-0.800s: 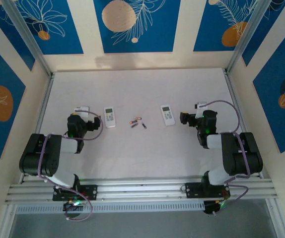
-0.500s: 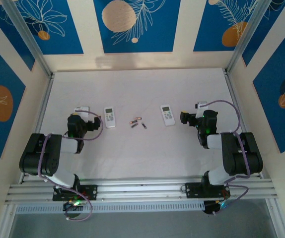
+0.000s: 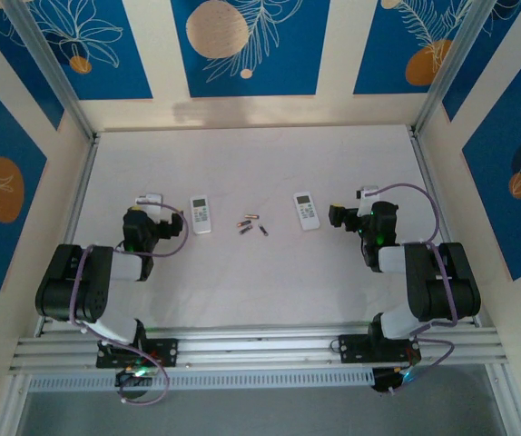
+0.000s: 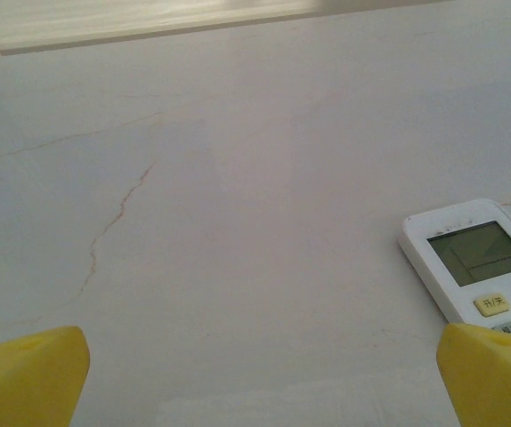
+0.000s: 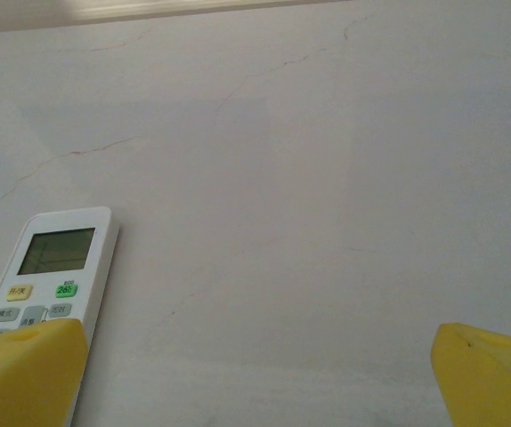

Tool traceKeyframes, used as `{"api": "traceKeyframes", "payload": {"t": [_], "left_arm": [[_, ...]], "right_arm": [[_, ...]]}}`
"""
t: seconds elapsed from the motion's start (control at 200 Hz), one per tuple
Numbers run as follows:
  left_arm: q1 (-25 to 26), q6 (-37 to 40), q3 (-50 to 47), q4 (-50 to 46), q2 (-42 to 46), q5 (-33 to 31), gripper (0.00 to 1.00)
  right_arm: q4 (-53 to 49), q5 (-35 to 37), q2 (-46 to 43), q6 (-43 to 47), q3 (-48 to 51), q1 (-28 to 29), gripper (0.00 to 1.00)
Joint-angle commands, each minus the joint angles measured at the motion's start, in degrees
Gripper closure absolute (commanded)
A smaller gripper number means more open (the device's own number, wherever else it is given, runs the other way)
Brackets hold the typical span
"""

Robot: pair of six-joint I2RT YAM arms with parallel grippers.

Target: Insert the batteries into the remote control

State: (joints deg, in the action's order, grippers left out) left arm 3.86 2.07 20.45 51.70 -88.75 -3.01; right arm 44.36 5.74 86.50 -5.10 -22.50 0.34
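White stone-look table (image 3: 260, 163) w/ faint hairline veins, hemmed in on three sides. Metal rails run down the left and right edges, and cream-and-blue panels stand behind the far edge. A slotted rail (image 3: 260, 345) along the near edge carries both arm bases.

Room to move: the far half of the surface lies open, as does a wide strip btwn the things and the near edge. Everything sits in one row across the middle.

Count: 2 remotes, 4 batteries, 2 arms.

The left remote (image 3: 201, 214) and right remote (image 3: 307, 211) lie flat, faces up, screen ends toward the far edge, well apart from each other. The batteries (image 3: 250, 224) lie in a loose cluster btwn them at the ctr of the surface. They are small dark cylinders w/ coppery bits, close together, apart from both remotes. Whether any two touch, can't tell.

The left arm (image 3: 88, 286) sits folded by the left edge, the right arm (image 3: 428, 277) by the right edge.

The left gripper (image 4: 260, 378) points at the far edge, jaws spread wide, holding nothing. Its yellow fingertips (image 4: 24, 374) hang low over the surface, w/ the left remote just beside the right-hand tip.

The right gripper (image 5: 257, 374) is likewise spread wide and empty-handed. Its left-hand tip overlaps the right remote's button end in the wrist view. Contact or not, can't tell.
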Motion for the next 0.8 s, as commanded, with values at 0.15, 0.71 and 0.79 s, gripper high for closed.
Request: {"api": "traceKeyframes", "payload": {"t": [0.15, 0.71, 0.79], "left_arm": [[-0.14, -0.04, -0.67, 4.81, -0.34, -2.0, 0.0], [14.7, -30.5, 42.88, -78.27, 3.87, -9.72, 0.06], [15.52, -30.28, 47.81, -80.6, -3.84, -8.17, 0.06]], "right_arm": [[-1.13, 0.5, -1.43, -1.26, -2.14, -0.2, 0.01], [-76.62, -2.39, -13.07, -30.54, -31.72, 16.61, 0.01], [-78.35, -1.0, -12.19, -30.13, -32.44, 21.37, 0.01]]}}
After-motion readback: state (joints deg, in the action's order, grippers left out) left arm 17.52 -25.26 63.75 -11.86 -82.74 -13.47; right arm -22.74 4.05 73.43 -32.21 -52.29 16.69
